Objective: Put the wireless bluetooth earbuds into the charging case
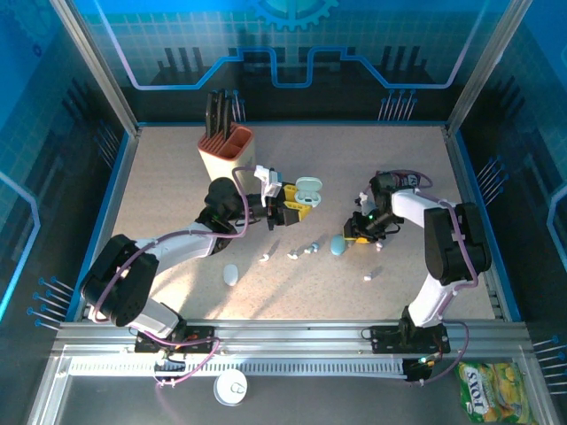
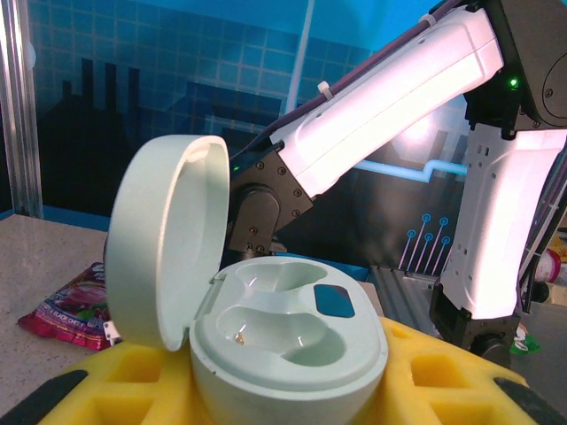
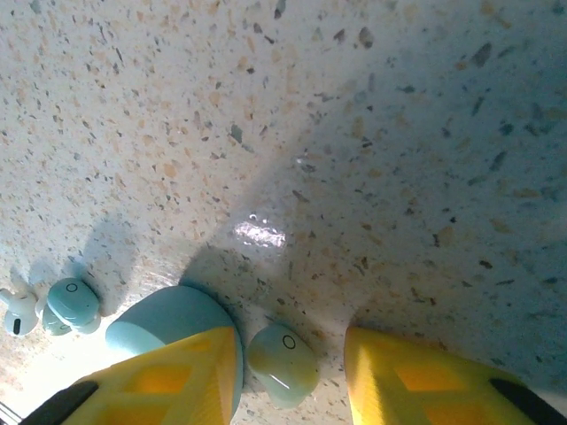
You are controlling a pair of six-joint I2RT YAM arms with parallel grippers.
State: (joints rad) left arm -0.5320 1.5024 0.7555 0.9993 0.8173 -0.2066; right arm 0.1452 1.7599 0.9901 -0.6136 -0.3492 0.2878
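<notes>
My left gripper [image 1: 297, 205] is shut on a mint-green charging case [image 1: 307, 189], held above the table with its lid up. In the left wrist view the charging case [image 2: 292, 328] sits between the yellow fingers [image 2: 425, 376], and both wells are bare. My right gripper [image 3: 288, 341] is down at the table, open, its yellow fingers [image 3: 168, 381] standing either side of a mint earbud [image 3: 282, 365]. The earbud lies nearer the left finger, with a gap to the right one. More earbuds [image 1: 312, 250] lie scattered mid-table.
A closed blue case [image 3: 164, 323] touches the right gripper's left finger. Several more buds [image 3: 73, 301] lie left of it. Another pale case [image 1: 230, 274] lies front left. A tan holder with dark handles [image 1: 226, 150] stands at the back left.
</notes>
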